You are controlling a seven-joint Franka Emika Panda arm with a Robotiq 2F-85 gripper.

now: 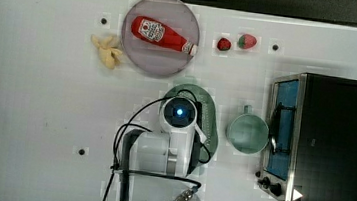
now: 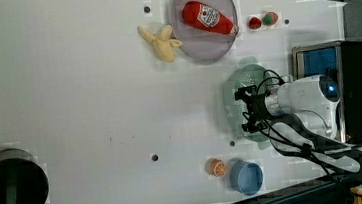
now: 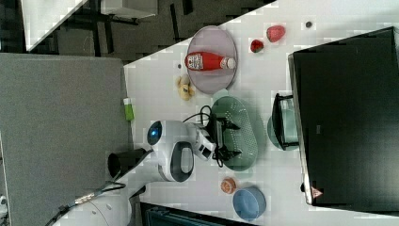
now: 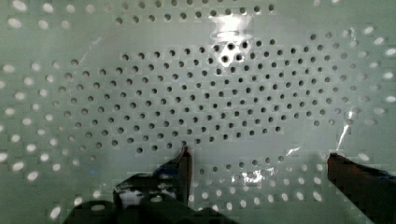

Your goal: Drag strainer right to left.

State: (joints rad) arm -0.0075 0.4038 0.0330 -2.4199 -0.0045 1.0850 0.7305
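Note:
The strainer (image 1: pixel 212 129) is a pale sage-green oval with many small holes, lying near the table's middle, left of the green cup in the top view. The arm's wrist (image 1: pixel 180 113) hangs over it and covers most of it there. In the left view my gripper (image 2: pixel 245 111) points down into the strainer (image 2: pixel 232 94), fingers spread wide. The right view shows the same: the gripper (image 3: pixel 234 139) is open over the strainer's (image 3: pixel 244 127) perforated floor. In the wrist view both fingertips (image 4: pixel 186 156) stand far apart just above the strainer's bottom (image 4: pixel 196 93), with nothing between them.
A grey-purple plate (image 1: pixel 136 51) with a ketchup bottle (image 1: pixel 162 34) lies beyond the strainer, with a banana toy (image 1: pixel 107 50) and two strawberries (image 1: pixel 224 44) beside it. In the top view a green cup (image 1: pixel 247 133) and a toaster oven (image 1: pixel 323 141) stand to the strainer's right. A blue bowl (image 2: pixel 246 177) and an orange slice (image 2: pixel 216 167) sit near the arm's base.

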